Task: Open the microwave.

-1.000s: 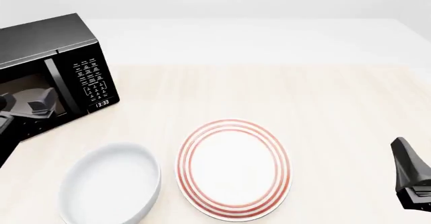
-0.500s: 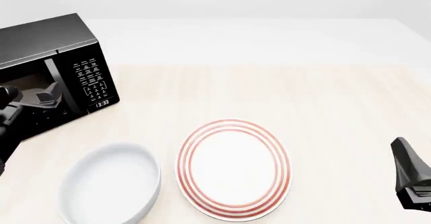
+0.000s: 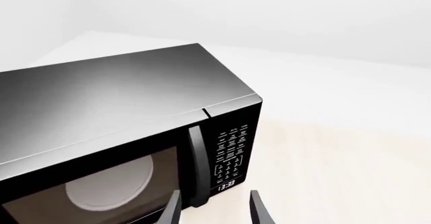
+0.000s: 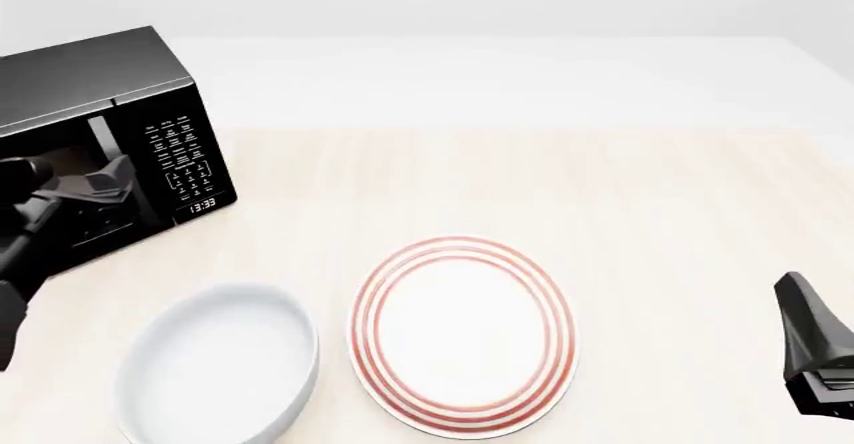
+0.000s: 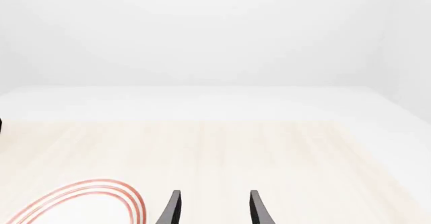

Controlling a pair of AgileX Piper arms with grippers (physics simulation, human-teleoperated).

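Note:
The black microwave stands at the table's far left with its windowed door shut. In the left wrist view its vertical handle runs between the window and the white-labelled button panel, and the grey turntable shows through the glass. My left gripper hovers open in front of the door's lower part, close to the handle, with nothing between its fingers. Low at the right edge, my right gripper is open and empty, far from the microwave.
A white plate with red rings lies at the table's front centre. A white bowl sits to its left, in front of the microwave. The plate's rim shows in the right wrist view.
My left gripper has risen and moved forward and slightly right, closer to the microwave's handle. The right arm, plate and bowl have not moved.

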